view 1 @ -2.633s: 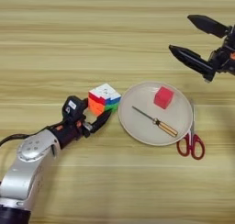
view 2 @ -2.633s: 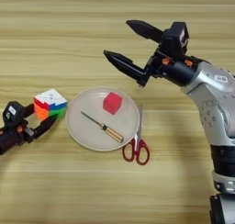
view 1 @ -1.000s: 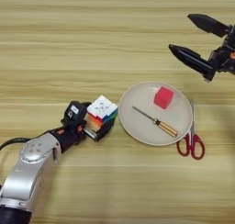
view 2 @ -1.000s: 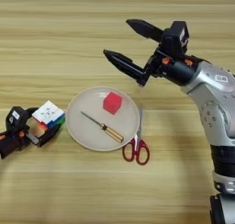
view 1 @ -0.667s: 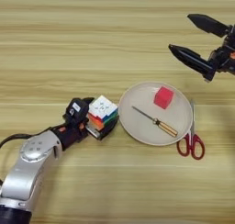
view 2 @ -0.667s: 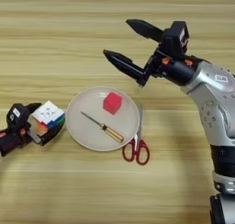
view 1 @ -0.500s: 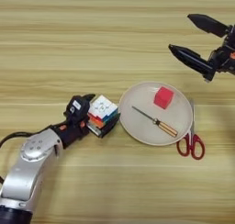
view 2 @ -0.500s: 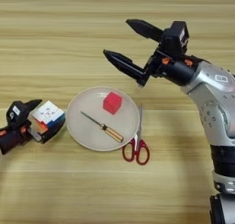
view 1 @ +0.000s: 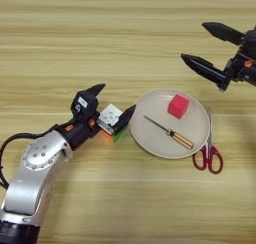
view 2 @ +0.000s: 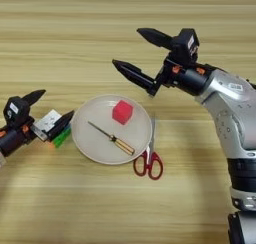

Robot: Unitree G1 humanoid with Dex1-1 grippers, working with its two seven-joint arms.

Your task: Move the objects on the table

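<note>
the puzzle cube (view 1: pixel 111 121) lies on the bench (view 1: pixel 100 38) just left of the round plate (view 1: pixel 155 143), between the two black fingers of the left gripper (view 1: pixel 114 104). the jaws are spread wide: one finger points up and away above the cube, the other runs along the cube's right side with its tip at the plate's rim. whether either finger presses on the cube cannot be told, and the jaws are not closed on it. half a second ago the fingers sat closer about the cube; now they have opened out, and the cube lies a little further down in view than at first, and it shows less of its coloured side

the red cube (view 1: pixel 177 106) sits on the plate in its upper right part, unmoved. a screwdriver (view 1: pixel 170 133) lies slantwise across the plate, below and apart from the red cube. red-handled scissors (view 1: pixel 209 155) lie on the bench against the plate's right edge

the right gripper (view 2: pixel 131 53) hangs above the bench up and right of the plate, jaws wide open and holding nothing, where it was before
</note>
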